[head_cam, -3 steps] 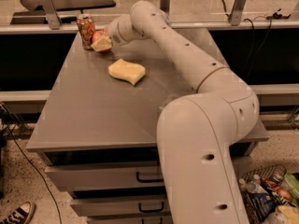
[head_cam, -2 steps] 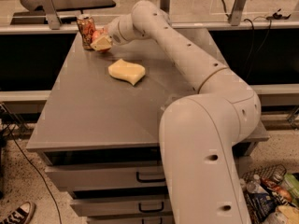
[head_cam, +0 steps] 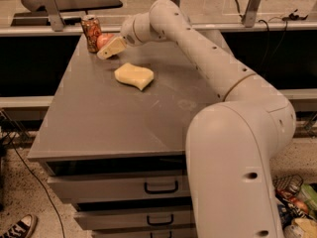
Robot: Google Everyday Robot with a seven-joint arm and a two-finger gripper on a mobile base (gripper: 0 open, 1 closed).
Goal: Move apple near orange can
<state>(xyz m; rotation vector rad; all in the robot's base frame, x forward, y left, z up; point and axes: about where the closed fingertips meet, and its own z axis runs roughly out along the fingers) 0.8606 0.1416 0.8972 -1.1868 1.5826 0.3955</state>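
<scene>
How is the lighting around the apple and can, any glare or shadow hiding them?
Camera view: warm, even light, with no glare on the apple or the orange can, both plain at the far left corner of the tabletop. Same view: the hand, not a shadow, covers the apple's lower right. There is a faint sheen on the surface right of the sponge.

Lab-like office — grey drawer cabinet (head_cam: pixel 161 186), speckled floor (head_cam: pixel 20 200), hand (head_cam: pixel 110 48) at its far corner

Single high view behind the arm (head_cam: pixel 208 63), down over table (head_cam: pixel 124 123) toward far-left gripper (head_cam: pixel 110 47).
</scene>
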